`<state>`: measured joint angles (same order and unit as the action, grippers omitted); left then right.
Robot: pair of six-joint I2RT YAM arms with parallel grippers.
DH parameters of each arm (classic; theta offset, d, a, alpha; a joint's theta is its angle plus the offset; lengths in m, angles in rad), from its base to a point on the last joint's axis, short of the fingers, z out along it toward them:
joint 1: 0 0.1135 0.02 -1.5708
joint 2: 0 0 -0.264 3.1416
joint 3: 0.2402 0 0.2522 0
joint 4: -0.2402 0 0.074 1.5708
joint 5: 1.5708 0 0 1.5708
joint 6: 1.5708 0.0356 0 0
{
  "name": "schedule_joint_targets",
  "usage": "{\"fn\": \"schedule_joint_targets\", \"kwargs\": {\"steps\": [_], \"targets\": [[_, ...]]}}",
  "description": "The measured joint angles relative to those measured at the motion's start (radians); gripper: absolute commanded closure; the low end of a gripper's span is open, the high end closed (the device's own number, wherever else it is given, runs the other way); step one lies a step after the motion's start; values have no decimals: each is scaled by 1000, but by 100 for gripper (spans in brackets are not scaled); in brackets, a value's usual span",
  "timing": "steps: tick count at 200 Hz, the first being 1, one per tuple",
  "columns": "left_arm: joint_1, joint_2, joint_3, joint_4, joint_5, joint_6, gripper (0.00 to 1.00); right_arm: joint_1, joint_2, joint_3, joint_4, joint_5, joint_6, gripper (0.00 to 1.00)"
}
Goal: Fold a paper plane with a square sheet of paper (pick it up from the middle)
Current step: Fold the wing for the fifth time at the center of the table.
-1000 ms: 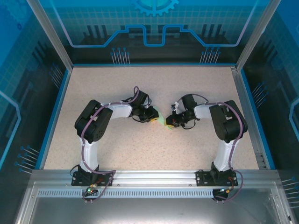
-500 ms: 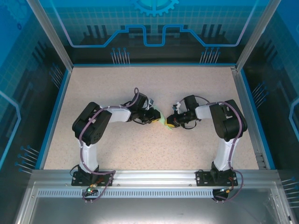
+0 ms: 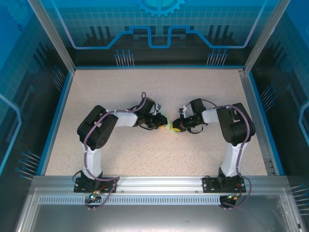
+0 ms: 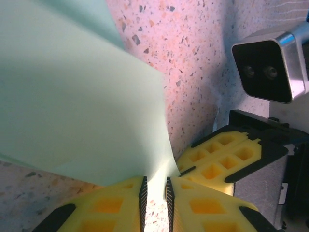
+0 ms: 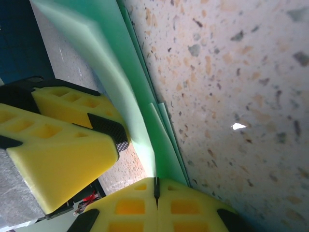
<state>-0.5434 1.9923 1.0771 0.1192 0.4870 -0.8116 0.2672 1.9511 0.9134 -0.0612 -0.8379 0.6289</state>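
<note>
At the table [image 3: 145, 87] centre, my right gripper [image 5: 156, 191] pinched the seemingly light, floppy paper plane [image 4: 72, 96] at its likely stiffer folded edges.

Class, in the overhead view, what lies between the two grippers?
The folded mint-green paper bridges the left gripper and right gripper, pinched by the right one only. The top view shows it, the wrist views closer.

A speckled beige tabletop [image 3: 154, 92] is lying inside a blue rim [image 3: 54, 126], with slanting aluminium posts [image 3: 50, 36] rising at its far corners. A translucent blue back panel [image 3: 159, 24] is showing a gear motif. Along the near edge, an aluminium rail [image 3: 159, 182] is running above a slotted strip [image 3: 154, 199] and a grey metal sheet [image 3: 154, 217].
</note>
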Motion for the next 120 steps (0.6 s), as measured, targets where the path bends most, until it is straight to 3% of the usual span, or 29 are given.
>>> {"fn": "schedule_joint_targets", "kwargs": {"steps": [74, 120], "targets": [[0, 33, 67, -103, -18, 2, 81, -2, 4, 4, -5, -5, 0, 100], [-3, 45, 111, -179, -32, 3, 82, 0, 3, 25, -47, 2, -8, 88]]}}
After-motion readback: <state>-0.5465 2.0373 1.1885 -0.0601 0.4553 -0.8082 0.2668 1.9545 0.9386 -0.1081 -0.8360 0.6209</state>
